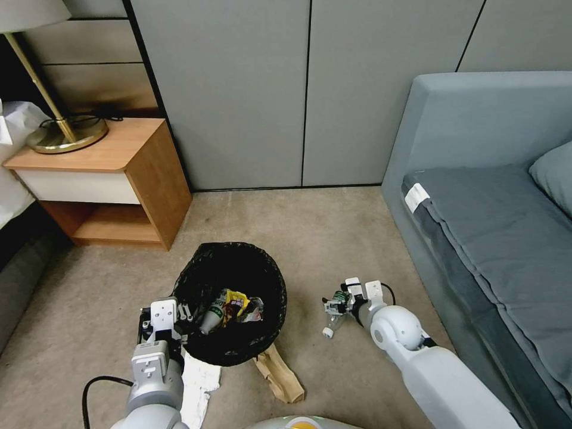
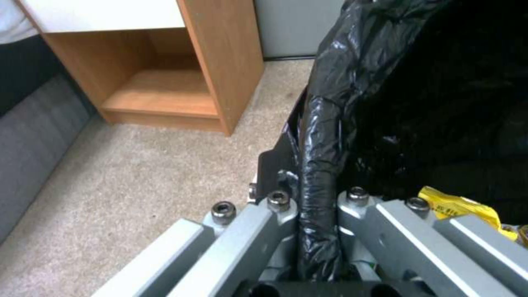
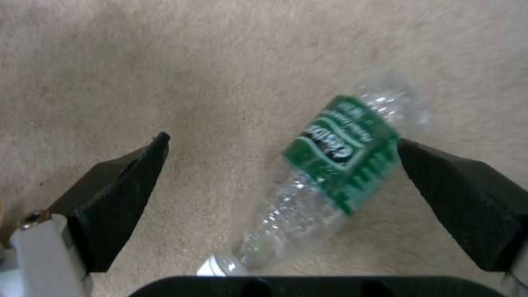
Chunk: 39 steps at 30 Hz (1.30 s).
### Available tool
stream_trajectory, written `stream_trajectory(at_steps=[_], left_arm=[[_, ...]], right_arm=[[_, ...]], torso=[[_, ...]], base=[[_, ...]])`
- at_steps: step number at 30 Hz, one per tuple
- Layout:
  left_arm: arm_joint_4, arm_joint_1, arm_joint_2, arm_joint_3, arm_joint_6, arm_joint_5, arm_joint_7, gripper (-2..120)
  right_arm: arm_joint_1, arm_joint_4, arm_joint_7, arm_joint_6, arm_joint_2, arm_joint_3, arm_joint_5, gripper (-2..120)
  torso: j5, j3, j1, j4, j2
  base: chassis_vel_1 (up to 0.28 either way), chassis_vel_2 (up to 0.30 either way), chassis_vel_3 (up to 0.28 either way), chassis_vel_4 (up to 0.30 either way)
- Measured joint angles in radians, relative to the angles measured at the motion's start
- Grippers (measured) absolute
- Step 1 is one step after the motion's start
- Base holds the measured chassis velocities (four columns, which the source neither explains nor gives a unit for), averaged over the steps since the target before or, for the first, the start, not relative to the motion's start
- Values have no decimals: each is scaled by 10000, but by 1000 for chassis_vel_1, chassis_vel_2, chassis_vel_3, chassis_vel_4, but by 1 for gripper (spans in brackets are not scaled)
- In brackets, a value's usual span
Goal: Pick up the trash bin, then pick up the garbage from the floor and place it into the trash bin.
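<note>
Now L gripper (image 2: 318,206) pinches crinkly black-bagged trash bin (image 1: 235,280) rim; R gripper (image 3: 280,165) spread round crushed clear bottle (image 3: 324,173).

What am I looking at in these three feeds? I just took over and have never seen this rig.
It is a wheeled robot with two arms. The wide picture comes from its head camera, looking down at a carpeted floor between a wooden nightstand and a grey sofa. The other two come from cameras on its wrists.

The left gripper is clamped on the rim of the trash bin, a bucket lined with a black bag; the left wrist view shows that rim pinched between its fingers. A yellow wrapper and other litter already lie inside.

The right gripper is open and low over the carpet, its fingers on either side of a clear plastic bottle with a green label, not yet closed on it.

A brown paper bag and a white tissue lie on the floor near the bin.
</note>
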Motion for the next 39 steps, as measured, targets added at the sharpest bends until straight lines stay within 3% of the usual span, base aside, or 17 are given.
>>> stream_trajectory(at_steps=[12,19,30,33,39], left_arm=[[14,75,-70,-87,2,9,-10,0],[11,76,-85,-90,11,22,-14,0],[12,27,-77,10,32,48,-17,0],[12,33,-70,16,31,50,-19,0],[1,38,-62,32,32,54,-21,0]], right_arm=[[633,-2301,-694,843,1143,226,-825,100],[698,-2883,-767,1120,1327,401,-1020,100],[457,-3021,-837,1606,1183,678,-1267,72],[358,-3019,-861,1825,1129,746,-1427,55],[224,-2918,-863,2016,1009,819,-1574,37]], torso=[[-4,-2,0,1,1],[-4,-3,-1,1,2],[-2,-3,-1,-1,3],[-3,-3,-2,-2,3],[-1,-2,-2,-2,2]], base=[[0,0,0,0],[0,0,0,0],[0,0,0,0],[0,0,0,0],[0,0,0,0]])
